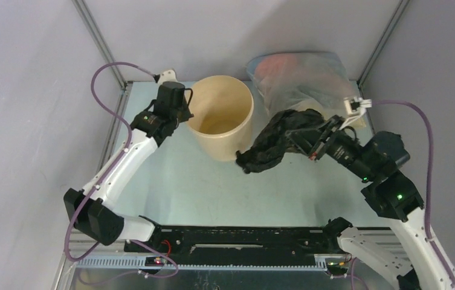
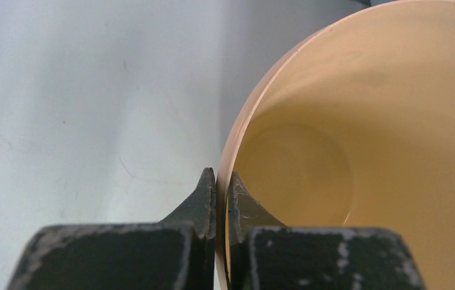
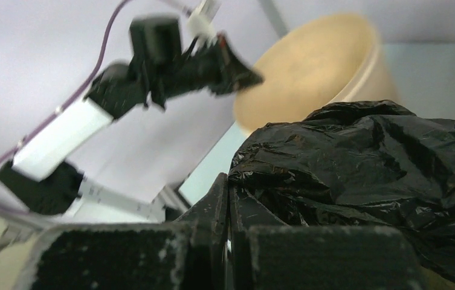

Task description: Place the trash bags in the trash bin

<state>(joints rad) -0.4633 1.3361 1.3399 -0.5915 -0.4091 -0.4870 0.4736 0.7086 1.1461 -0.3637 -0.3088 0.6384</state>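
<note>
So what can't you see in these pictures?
- Top view: the left jaws at the trash bin rim are mostly hidden under their own wrist.
- Top view: inside the see-through bag is just a pinkish blur.
- Right wrist view: the black bag hides the bin's lower part.
- Left wrist view: the picture edge cuts off the bin's right side.

trash bag [image 1: 276, 142] right of trash bin [image 1: 222, 145], larger bag [image 1: 300, 75] behind

Overhead camera looks down; both close wrist cameras share the trash bin [image 1: 225, 144].
</note>
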